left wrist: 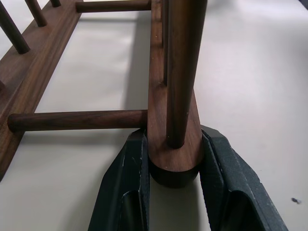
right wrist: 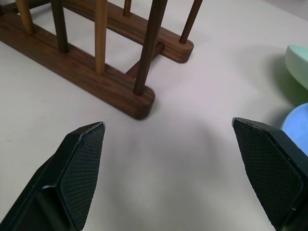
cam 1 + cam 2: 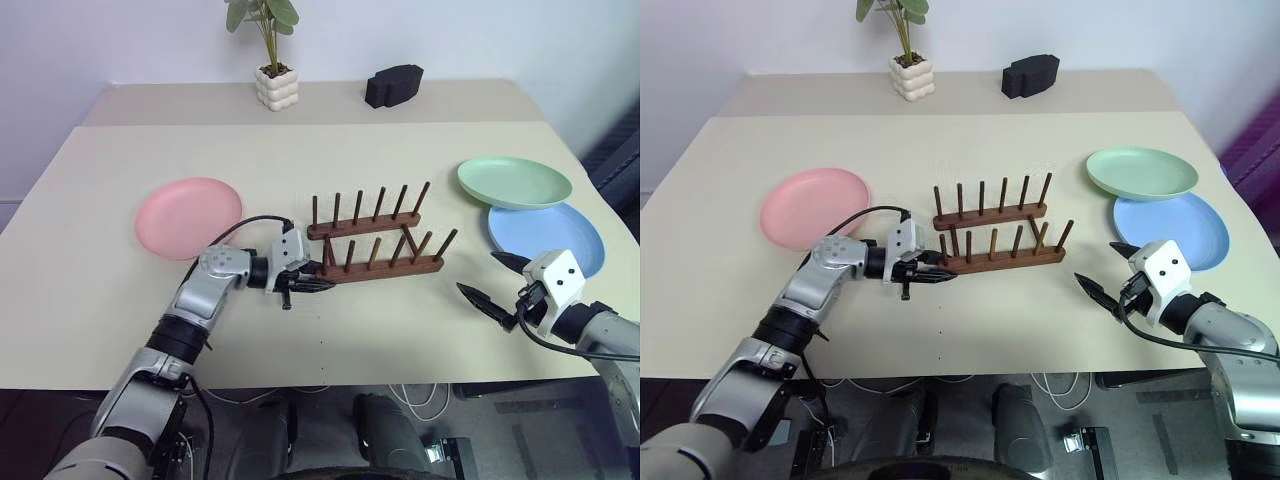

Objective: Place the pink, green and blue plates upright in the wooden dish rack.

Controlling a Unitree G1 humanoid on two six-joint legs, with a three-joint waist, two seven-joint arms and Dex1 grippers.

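The wooden dish rack (image 3: 375, 240) stands mid-table with no plates in it. My left gripper (image 3: 318, 284) is shut on the left end of the rack's near base bar (image 1: 174, 144), one finger on each side. The pink plate (image 3: 188, 217) lies flat to the left of the rack. At the right, the green plate (image 3: 514, 181) rests flat with its near edge over the blue plate (image 3: 546, 238). My right gripper (image 3: 494, 279) hovers open over bare table between the rack's right end and the blue plate, holding nothing.
A potted plant in a white pot (image 3: 276, 86) and a black block (image 3: 393, 85) stand at the back of the table. The table's near edge (image 3: 330, 380) runs well below both grippers.
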